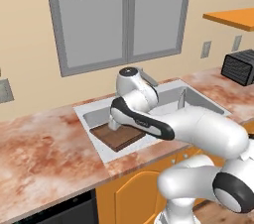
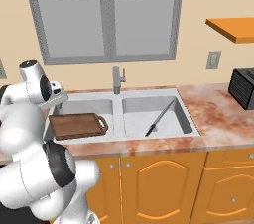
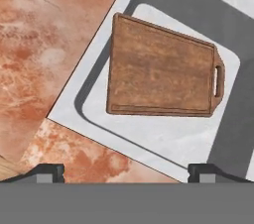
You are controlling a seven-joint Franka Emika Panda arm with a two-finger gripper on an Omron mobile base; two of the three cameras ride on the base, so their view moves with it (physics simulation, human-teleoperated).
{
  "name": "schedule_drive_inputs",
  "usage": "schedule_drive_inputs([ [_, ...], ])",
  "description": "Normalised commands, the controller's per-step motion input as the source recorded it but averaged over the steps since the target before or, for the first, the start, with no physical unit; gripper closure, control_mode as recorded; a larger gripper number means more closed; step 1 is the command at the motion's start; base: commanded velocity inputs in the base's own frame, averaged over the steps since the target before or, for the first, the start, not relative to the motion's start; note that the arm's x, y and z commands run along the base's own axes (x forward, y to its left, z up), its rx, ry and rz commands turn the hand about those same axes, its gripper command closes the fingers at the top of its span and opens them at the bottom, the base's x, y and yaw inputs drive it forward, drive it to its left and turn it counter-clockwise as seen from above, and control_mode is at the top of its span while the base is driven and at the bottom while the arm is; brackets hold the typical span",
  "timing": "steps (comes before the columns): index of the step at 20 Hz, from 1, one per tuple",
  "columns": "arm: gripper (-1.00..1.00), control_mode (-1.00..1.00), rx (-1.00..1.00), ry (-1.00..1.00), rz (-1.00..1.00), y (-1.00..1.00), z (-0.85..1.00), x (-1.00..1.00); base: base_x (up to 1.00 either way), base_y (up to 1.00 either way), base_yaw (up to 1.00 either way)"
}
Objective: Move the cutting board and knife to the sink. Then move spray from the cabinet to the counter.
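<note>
The brown cutting board (image 2: 77,125) lies tilted in the left basin of the sink (image 2: 149,140), its loop handle toward the divider. In the right basin the knife (image 2: 159,118) leans slanted, dark handle low. My hand hangs above the board's left end. From the hand view I look down on the cutting board (image 3: 158,72) inside the sink (image 3: 84,72), and my gripper (image 3: 126,173) is open with nothing between its fingertips (image 3: 47,172). In the left base view my arm covers part of the cutting board (image 1: 116,138); the knife (image 1: 181,100) stands behind it. The spray is out of view.
The marbled counter (image 1: 39,143) runs on both sides of the sink. A faucet (image 2: 117,79) stands behind the divider. A black toaster (image 2: 243,88) sits at the far right, below the cabinet's (image 2: 233,28) orange underside. Orange doors (image 2: 158,188) front the base below.
</note>
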Motion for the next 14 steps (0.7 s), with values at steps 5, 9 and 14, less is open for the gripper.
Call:
schedule_drive_inputs([
  [5, -1.00, -1.00, 0.00, -0.02, 0.00, 0.00, 0.00, -0.09, 0.00, 0.00, 0.00],
  [9, -1.00, -1.00, 0.05, -0.13, 0.00, -0.15, 0.00, -0.68, 0.00, 0.00, 0.00],
  [14, -1.00, 1.00, 0.04, -0.02, -0.05, -0.17, -0.02, -0.40, -0.60, -0.31, -0.31],
])
